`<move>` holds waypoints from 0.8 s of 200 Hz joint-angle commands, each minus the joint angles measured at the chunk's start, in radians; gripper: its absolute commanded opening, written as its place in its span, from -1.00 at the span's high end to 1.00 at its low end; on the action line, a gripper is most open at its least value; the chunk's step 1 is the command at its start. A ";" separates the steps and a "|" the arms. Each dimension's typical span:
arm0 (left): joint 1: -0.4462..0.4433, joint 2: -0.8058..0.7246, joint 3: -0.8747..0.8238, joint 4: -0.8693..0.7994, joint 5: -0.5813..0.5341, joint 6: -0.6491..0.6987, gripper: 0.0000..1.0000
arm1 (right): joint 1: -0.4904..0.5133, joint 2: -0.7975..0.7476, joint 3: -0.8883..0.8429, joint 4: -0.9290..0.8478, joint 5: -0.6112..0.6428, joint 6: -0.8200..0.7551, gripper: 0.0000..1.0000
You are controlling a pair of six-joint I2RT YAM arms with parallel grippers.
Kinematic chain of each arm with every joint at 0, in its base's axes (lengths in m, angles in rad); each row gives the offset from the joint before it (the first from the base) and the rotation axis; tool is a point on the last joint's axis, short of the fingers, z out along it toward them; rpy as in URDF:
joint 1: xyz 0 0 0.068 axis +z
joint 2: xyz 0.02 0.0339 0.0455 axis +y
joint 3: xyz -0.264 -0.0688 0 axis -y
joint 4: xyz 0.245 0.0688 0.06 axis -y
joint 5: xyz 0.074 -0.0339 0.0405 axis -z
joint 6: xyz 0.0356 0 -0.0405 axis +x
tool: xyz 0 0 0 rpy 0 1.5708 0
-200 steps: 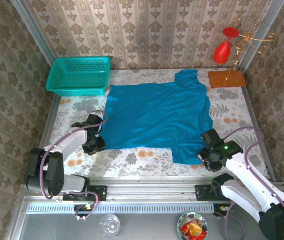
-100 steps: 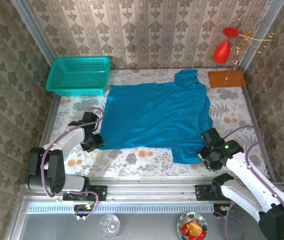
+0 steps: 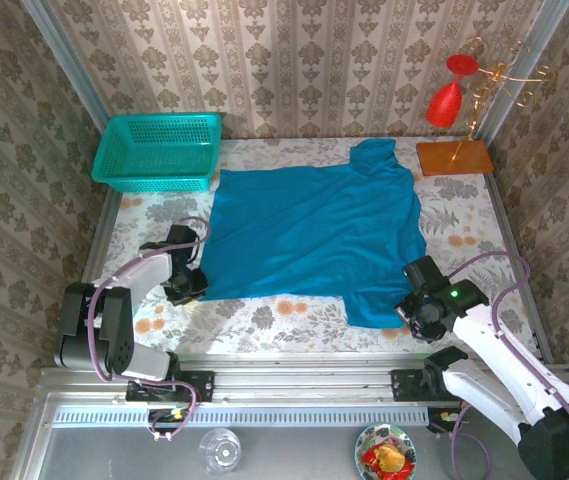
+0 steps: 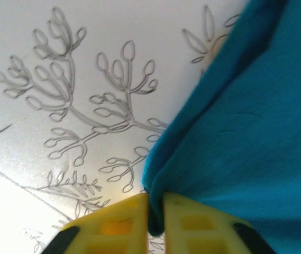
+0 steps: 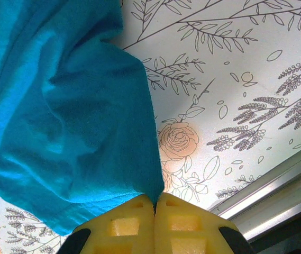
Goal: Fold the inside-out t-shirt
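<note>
Yellow fingers point(image 4: 113, 225) of the left gripper point(image 4: 155, 214) are pressed together on a pinch of teal cloth, the near left corner of the shirt point(image 3: 314, 235). The right gripper point(image 5: 155, 205) is likewise clamped, with the shirt's near right hem corner caught in the seam between its pads. Both grips sit low, right at the table point(image 3: 264, 315).

Taking the basket point(image 3: 157, 150) as the mark, the left gripper is on the near side of it, almost straight towards the arms' bases. The right gripper is well off to the basket's right and nearer again. The shirt begins just beside the basket's near right corner and spreads away to the right and towards the arms. It lies flat and open, with one part poking out at its far right.

By my reading, folding has not begun. No edge is turned over, no sleeve brought in, and the cloth shows only light wrinkles. What is done is the hold on the two near corners; every fold remains.

The left arm point(image 3: 129, 280) lies low, bent at the elbow, its wrist turned right into the shirt's edge. The right arm point(image 3: 494, 345) slants in from the far right of the basket, forearm angled down, wrist close over the hem.
</note>
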 commanded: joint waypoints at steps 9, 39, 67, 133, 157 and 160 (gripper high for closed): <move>0.007 -0.022 0.014 -0.021 0.004 0.023 0.96 | -0.010 -0.033 0.059 -0.047 0.070 -0.057 1.00; 0.012 -0.115 0.109 -0.072 0.008 0.041 1.00 | -0.064 -0.074 0.188 -0.109 0.149 -0.184 1.00; 0.019 -0.183 0.228 -0.114 0.028 0.063 1.00 | -0.172 -0.065 0.375 -0.120 0.185 -0.359 1.00; 0.038 -0.257 0.509 -0.004 0.186 0.056 1.00 | -0.290 0.179 1.114 -0.020 0.383 -0.748 1.00; 0.038 -0.233 0.536 0.082 0.268 -0.001 1.00 | -0.291 0.335 1.524 -0.043 0.487 -0.878 1.00; 0.038 -0.230 0.542 0.086 0.271 -0.010 1.00 | -0.291 0.351 1.571 -0.043 0.502 -0.893 1.00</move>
